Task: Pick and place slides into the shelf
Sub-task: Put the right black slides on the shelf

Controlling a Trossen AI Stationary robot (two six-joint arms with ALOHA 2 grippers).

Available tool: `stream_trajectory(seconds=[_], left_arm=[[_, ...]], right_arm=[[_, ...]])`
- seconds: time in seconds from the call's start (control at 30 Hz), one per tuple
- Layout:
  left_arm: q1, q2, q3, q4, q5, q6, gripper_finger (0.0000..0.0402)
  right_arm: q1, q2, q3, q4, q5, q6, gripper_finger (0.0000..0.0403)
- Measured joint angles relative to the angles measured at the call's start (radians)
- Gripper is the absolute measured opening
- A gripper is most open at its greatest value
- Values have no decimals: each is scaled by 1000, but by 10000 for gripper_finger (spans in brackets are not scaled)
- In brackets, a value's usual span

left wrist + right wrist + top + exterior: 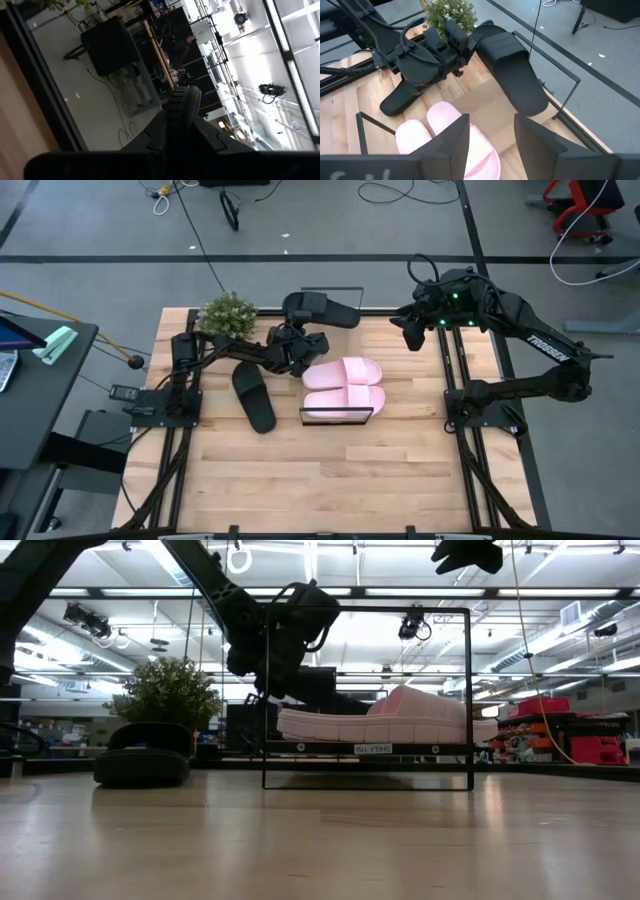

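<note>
Holding a black slide (322,309) edge-on in my left gripper (291,332), fingers nearly closed, above the shelf (337,417) at upper centre, I fear it slipping; my right gripper (412,330) waits part-open, empty.

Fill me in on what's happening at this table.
The left gripper is shut on a black slide, holding it in the air at the shelf's far side. Two pink slides already lie on the shelf. Another black slide lies on the table. The right gripper waits open nearby.
</note>
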Motion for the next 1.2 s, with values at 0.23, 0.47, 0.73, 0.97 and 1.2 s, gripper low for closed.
stream_trajectory(seconds=[0.23, 0.47, 0.73, 0.97, 1.2], left_arm=[[0, 0, 0, -36, 0, 0, 56], [1, 0, 0, -57, 0, 0, 56], [18, 0, 0, -54, 0, 3, 56], [28, 0, 0, -54, 0, 5, 56], [28, 1, 0, -55, 54, 9, 56]], right_arm=[[0, 0, 0, 0, 0, 2, 160], [0, 0, 0, 0, 0, 10, 160], [0, 0, 0, 0, 0, 11, 160], [0, 0, 0, 0, 0, 11, 160], [0, 0, 0, 0, 0, 11, 160]])
